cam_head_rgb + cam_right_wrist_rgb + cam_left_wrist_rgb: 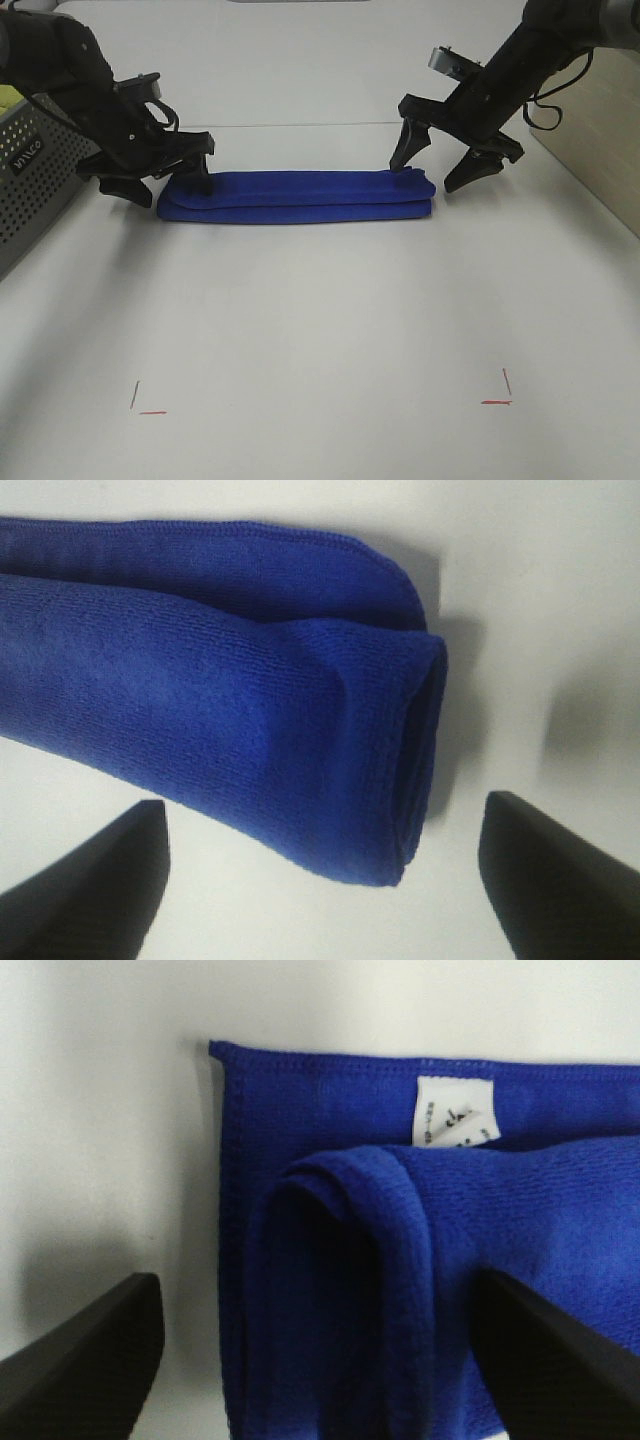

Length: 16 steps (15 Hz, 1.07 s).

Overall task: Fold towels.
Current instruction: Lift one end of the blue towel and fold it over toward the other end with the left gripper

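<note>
Red lines form two thin corner marks, one at the near left (148,410) and one at the near right (497,400) of the plain white table top (320,320). The stretch of table beyond them is bare up to the task's thing.

The deep royal-blue fuzzy microfibre towel (298,196) lies past the middle of the table as a long, narrow folded band running left to right, with its layers stacked and a rounded fold along each end. In the left wrist view a lower layer lies flat on the table and sticks out beyond the upper folded layer, and a small white printed tag (455,1112) sits on that lower layer just beside its stitched edge, partly tucked under the fold. In the right wrist view the right end shows as a thick rolled-over fold, with one thinner layer peeking out behind it.

The black left gripper (167,186) hangs over the towel's left end with its jaws wide apart; one finger (90,1360) is over bare table and the other (550,1360) is over the cloth. The black right gripper (427,176) is at the right end, also spread wide and clamping nothing; whether its fingertips touch the cloth cannot be told.

At the left edge stands a grey perforated metal basket (35,180), well apart from the towel.
</note>
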Tool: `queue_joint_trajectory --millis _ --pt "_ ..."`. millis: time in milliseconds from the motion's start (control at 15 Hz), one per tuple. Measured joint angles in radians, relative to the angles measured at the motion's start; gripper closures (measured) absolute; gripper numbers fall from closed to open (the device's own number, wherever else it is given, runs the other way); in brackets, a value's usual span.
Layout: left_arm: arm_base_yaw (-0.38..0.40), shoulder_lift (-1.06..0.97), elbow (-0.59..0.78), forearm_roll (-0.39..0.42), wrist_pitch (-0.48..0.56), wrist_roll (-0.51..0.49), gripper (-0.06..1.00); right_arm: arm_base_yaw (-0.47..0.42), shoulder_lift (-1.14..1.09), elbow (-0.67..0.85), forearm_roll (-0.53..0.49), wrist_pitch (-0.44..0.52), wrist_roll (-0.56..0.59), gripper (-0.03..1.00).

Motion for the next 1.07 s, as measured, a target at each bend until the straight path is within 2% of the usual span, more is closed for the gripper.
queue_joint_trajectory --millis 333,467,533,600,733,800,867,933,1067 --pt "0.000 0.021 -0.002 -0.012 -0.021 0.019 0.16 0.000 0.000 0.000 0.000 0.003 0.000 0.17" --pt "0.000 0.033 -0.006 -0.055 -0.033 0.035 0.22 0.000 0.000 0.000 0.000 0.003 0.000 0.17" --pt "0.000 0.037 -0.008 -0.079 -0.036 0.044 0.28 0.000 0.000 0.000 0.000 0.003 0.000 0.17" --pt "0.000 0.040 -0.008 -0.093 -0.037 0.050 0.40 0.000 0.000 0.000 0.000 0.003 0.000 0.17" --pt "0.000 0.042 -0.008 -0.095 -0.032 0.050 0.79 0.000 0.000 0.000 0.000 0.003 0.000 0.17" --pt "0.000 0.033 -0.007 -0.080 -0.030 0.050 0.85 0.000 0.000 0.000 0.000 0.004 0.000 0.17" --pt "0.000 0.023 -0.007 -0.055 -0.026 0.050 0.85 0.000 0.000 0.000 0.000 0.008 0.000 0.17" --pt "0.000 0.007 -0.008 -0.003 -0.009 0.050 0.85 0.000 0.000 0.000 0.000 0.010 0.000 0.17" --pt "0.000 -0.040 -0.040 0.135 0.058 -0.012 0.85 0.000 0.000 0.000 0.000 0.010 0.001 0.17"
